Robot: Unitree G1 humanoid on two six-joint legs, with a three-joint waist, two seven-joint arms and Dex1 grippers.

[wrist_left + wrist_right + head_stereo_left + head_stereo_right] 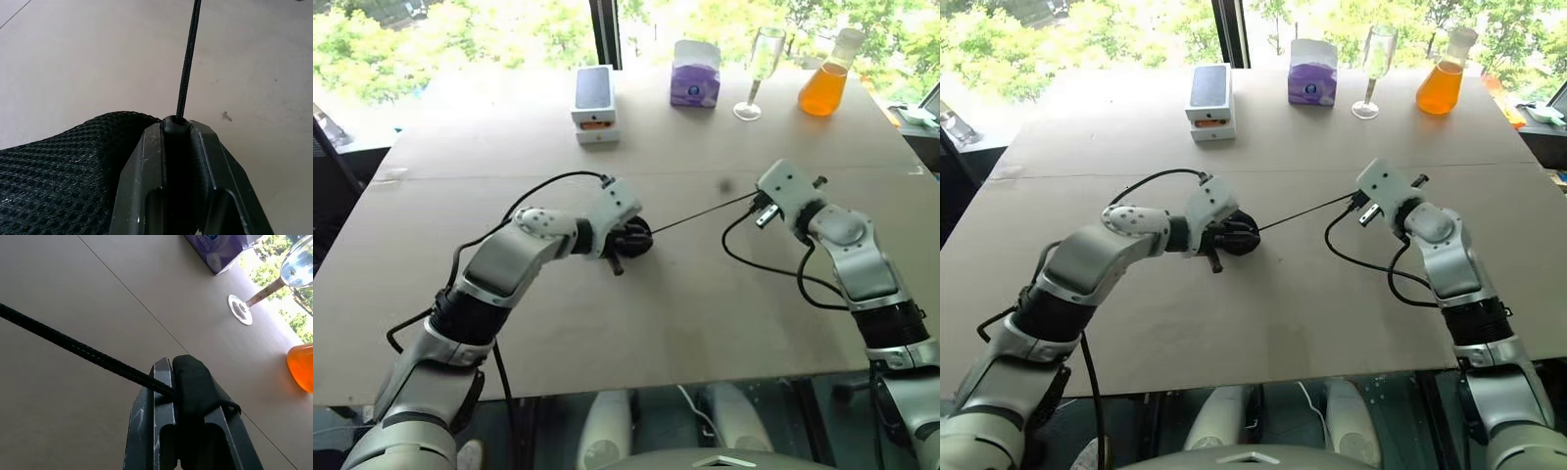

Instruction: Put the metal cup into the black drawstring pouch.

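Left gripper [628, 242] clamped on black drawstring pouch [58, 171] mid-table, right gripper [168, 369] pinched shut on taut cord [700, 212] toward 2 o'clock, bare table [636, 323] all around, pouch contents hidden.

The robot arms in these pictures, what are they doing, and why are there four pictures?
It's a robot with two arms, each ending in a two-fingered gripper. Two pictures come from cameras in its head, looking down at a table. The other two come from cameras on its wrists, looking along the fingers.

The left gripper is pinching a black drawstring pouch at its neck. The right gripper is shut on the pouch's cord, which runs straight between them.

At the table's far edge stand a white box, a purple tissue box, a wine glass and a flask of orange liquid. I can't spot the metal cup.
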